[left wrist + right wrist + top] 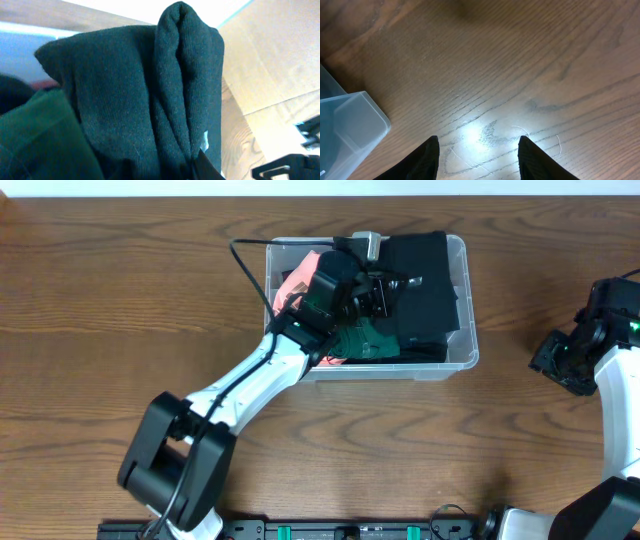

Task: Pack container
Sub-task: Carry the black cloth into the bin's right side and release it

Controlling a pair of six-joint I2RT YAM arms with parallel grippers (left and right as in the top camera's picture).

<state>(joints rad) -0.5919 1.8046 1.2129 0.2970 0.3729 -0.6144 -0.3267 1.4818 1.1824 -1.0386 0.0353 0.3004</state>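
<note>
We see the container point(420, 370) lying on the wooden table point(120, 300) at the far middle, with its long axis running left to right in the overhead view and its open top facing up. It is a clear, colourless rectangular bin with rounded corners and thin see-through walls. One rounded corner point(355, 120) also shows at the left edge of the right wrist view.

The bin is packed with cloth. A pink cloth point(297, 277) fills the left end, a dark green cloth point(365, 340) lies against the near wall around the middle, and a black cloth point(430, 280) takes up the right half, reaching the far wall. The small grey piece point(370, 242) seen over the far rim is part of the left gripper.

The left gripper point(395, 285) reaches over the bin from the near left, above the middle of the cloths. In its wrist view a dark knitted cloth point(150, 90) fills the frame, its folds drawn together at a black fingertip point(202, 167), so we take the jaws to be clamped on it. It is probably the black cloth, though the close view does not settle that. A green fold point(30, 140) lies beside it at lower left.

The right gripper point(479, 157) hangs over bare table well to the right of the bin, its jaws apart with nothing between them.
</note>
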